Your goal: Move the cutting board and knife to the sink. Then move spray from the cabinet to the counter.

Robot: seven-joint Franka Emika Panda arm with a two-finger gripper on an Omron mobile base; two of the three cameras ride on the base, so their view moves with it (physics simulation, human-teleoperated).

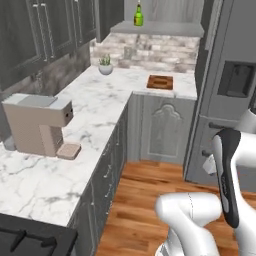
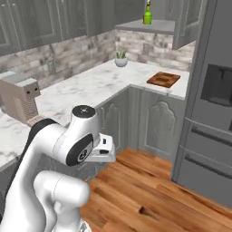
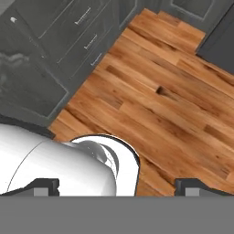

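Observation:
The cutting board [image 1: 160, 82] [image 2: 163, 79] lies on the white marble counter [image 1: 100, 107] at its far end, beside the fridge. A darker patch shows on the board's middle; I cannot make out the knife. The green spray [image 1: 138, 15] [image 2: 147, 15] stands upright on the pale shelf of the open cabinet [image 1: 160, 27] above that corner. My gripper [image 3: 121, 187] hangs low by the robot's body, pointing at the wooden floor, far from the board. Its fingertips [image 3: 45, 186] stand wide apart, open, with nothing between them. The sink is out of view.
A beige coffee machine [image 1: 40, 122] stands on the near counter, and a small potted plant [image 1: 105, 65] in the far corner. The tall grey fridge [image 1: 230, 90] closes the right side. A black stove top [image 1: 30, 237] is at the lower left. The wooden floor [image 1: 145, 200] runs ahead.

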